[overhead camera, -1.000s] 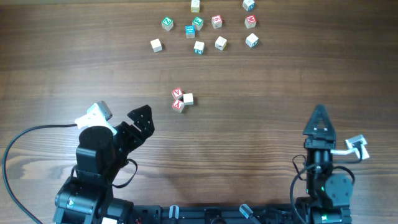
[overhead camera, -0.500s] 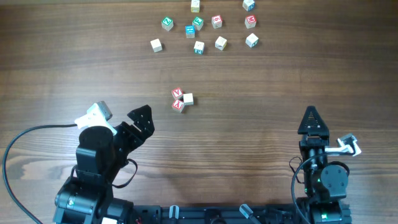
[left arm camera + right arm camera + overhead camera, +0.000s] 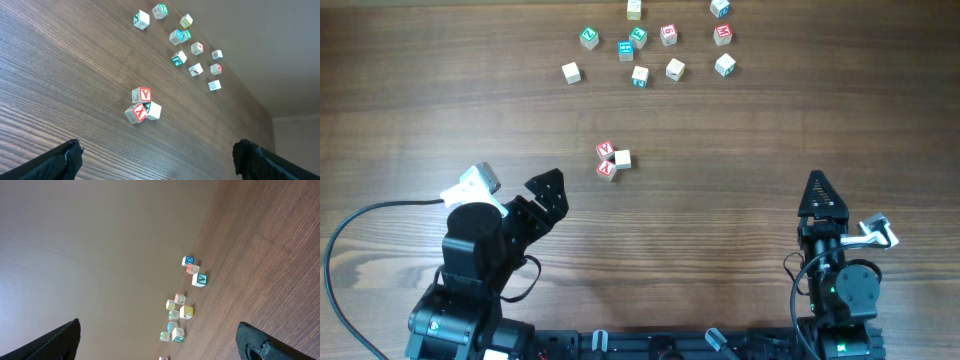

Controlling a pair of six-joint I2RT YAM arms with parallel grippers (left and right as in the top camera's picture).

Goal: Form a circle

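Wooden table [image 3: 612,160] holds three clustered cubes. Left gripper [image 3: 550,192] and right gripper [image 3: 817,186] stand open, empty; both hover over bare table.

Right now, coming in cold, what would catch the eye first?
A tight three-cube cluster, two red-lettered and one pale, sits alone mid-table. A looser scatter of mixed-colour cubes lies along the far edge. The left gripper and right gripper sit open, empty, near the front.
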